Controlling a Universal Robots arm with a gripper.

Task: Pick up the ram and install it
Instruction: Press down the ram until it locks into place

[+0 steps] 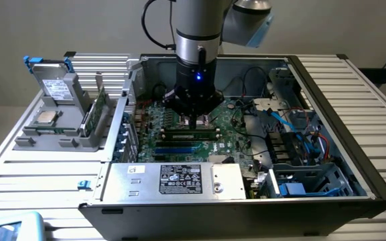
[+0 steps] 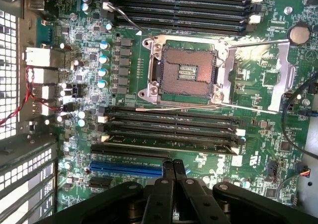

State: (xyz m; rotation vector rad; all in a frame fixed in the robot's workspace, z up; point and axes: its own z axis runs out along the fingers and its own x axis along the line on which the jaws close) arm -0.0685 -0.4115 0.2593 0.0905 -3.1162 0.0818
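Ram (image 1: 190, 133): lay seated in a motherboard (image 2: 258, 80) slot, long axis running across the exterior view from left to right, beside the empty processor socket (image 2: 188, 75). Hand (image 2: 174, 170): clenched, empty, poised directly above the ram inside the computer case (image 1: 333, 100).

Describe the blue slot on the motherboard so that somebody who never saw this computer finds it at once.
Look into the open computer case, at the green motherboard on its floor. Beside the bank of long black memory slots, close to the robot's hand, lies one shorter slot. It alone is bright blue; the slots around it are black.
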